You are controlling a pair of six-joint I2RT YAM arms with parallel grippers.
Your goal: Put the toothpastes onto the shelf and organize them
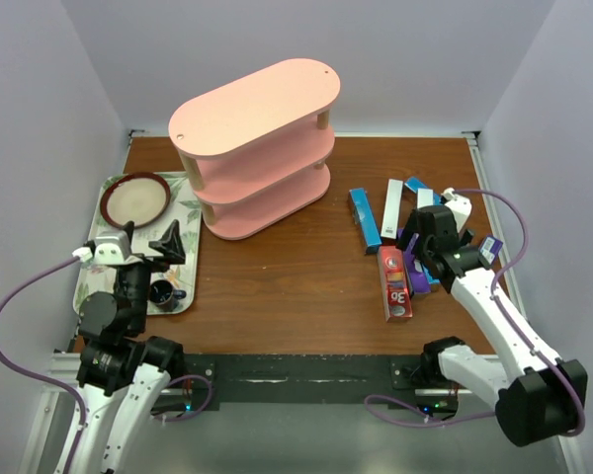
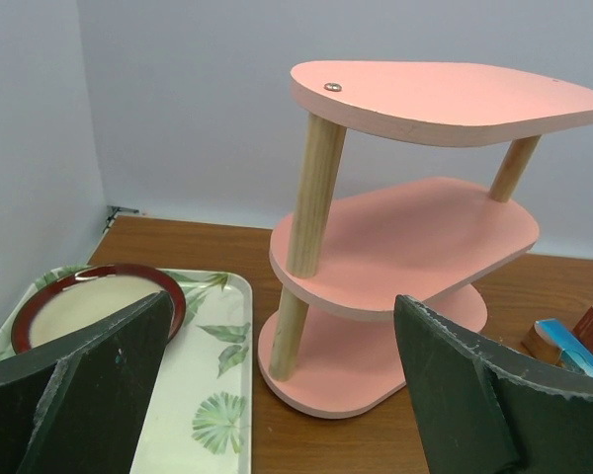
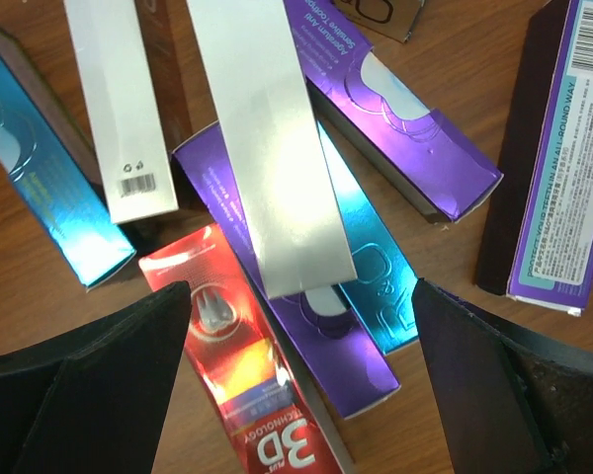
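Observation:
The toothpastes lie in a loose pile at the right of the table: a red box [image 1: 395, 284], a blue box [image 1: 364, 219] and a white box [image 1: 392, 202] among several. My right gripper [image 1: 418, 265] hovers open just above the pile. In the right wrist view it [image 3: 301, 288] straddles the red box [image 3: 247, 385], a purple box [image 3: 306, 326], a teal box [image 3: 371, 257] and a silver-white box [image 3: 267, 148] lying across them. The pink three-tier shelf [image 1: 252, 148] stands at the back centre, its boards bare. My left gripper [image 1: 150, 240] is open and empty over the tray, facing the shelf [image 2: 415, 237].
A floral tray [image 1: 190, 276] at the left holds a red-rimmed plate [image 1: 135, 197] and a small dark cup [image 1: 165, 293]. The left wrist view shows the tray [image 2: 193, 395] and plate [image 2: 99, 301] beside the shelf's foot. More boxes [image 3: 563, 158] lie near the table's right edge.

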